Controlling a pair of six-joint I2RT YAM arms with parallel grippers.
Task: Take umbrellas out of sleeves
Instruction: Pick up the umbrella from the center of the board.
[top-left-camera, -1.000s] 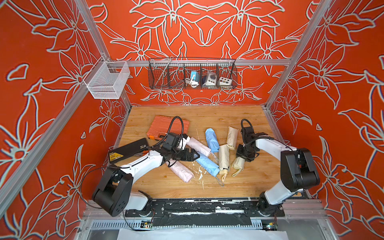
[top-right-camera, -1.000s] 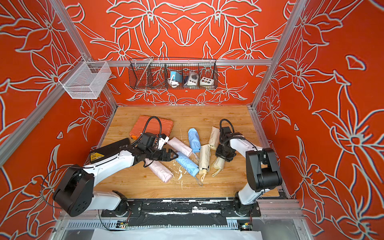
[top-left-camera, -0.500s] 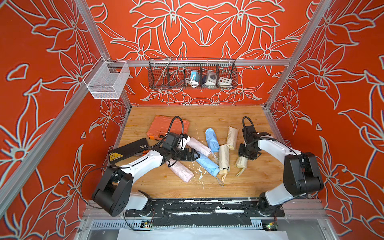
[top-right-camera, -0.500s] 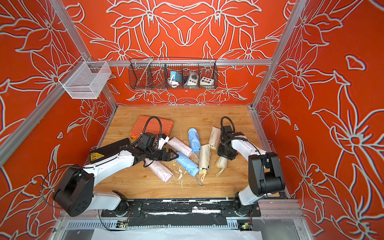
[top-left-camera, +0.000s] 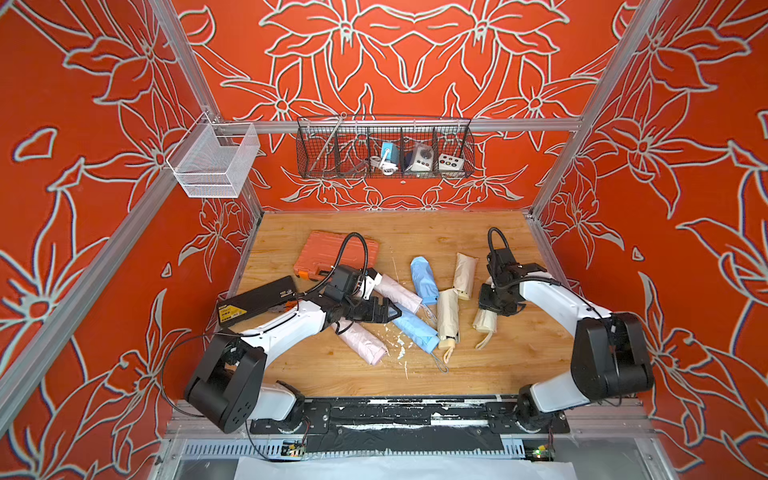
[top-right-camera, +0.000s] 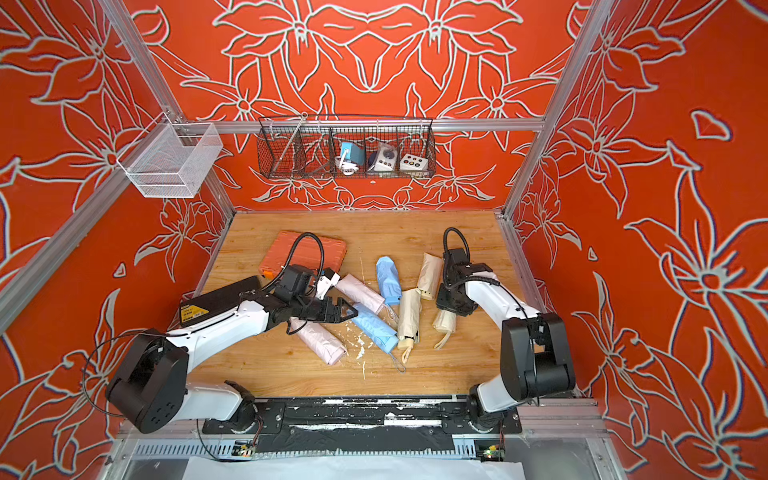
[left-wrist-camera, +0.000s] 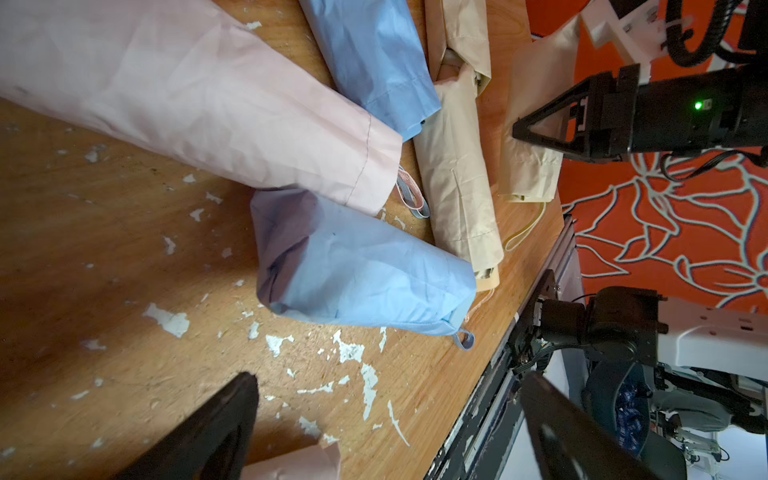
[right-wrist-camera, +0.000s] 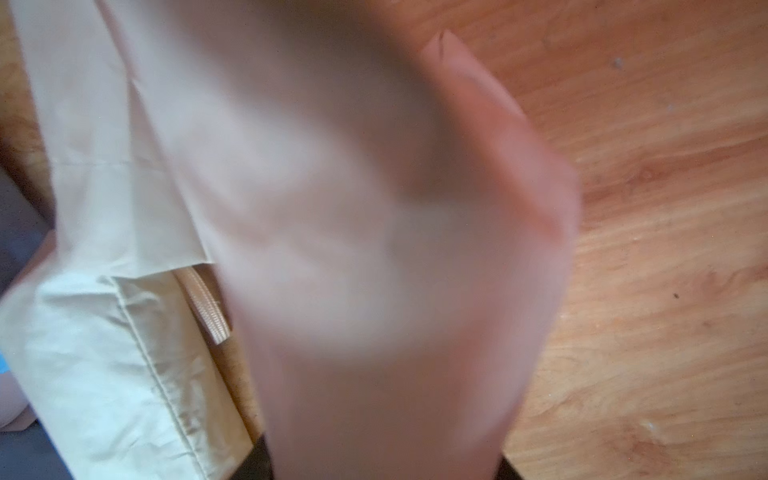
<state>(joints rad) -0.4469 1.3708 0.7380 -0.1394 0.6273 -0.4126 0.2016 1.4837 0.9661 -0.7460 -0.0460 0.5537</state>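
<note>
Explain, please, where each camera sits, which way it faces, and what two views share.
Top views: high above the robot's base, facing down at the wooden table; left arm and right arm show whole.
Left wrist: low on the left arm, facing across the nearer blue umbrella toward the right gripper; own open fingers show.
Right wrist: close above blurred cream fabric; almost no robot shows.
Shared: top views and left wrist show that blue umbrella.

A blurred cream umbrella fills the right wrist view, hiding how the right gripper meets it. The fingers of the left gripper run off the picture's edge.
</note>
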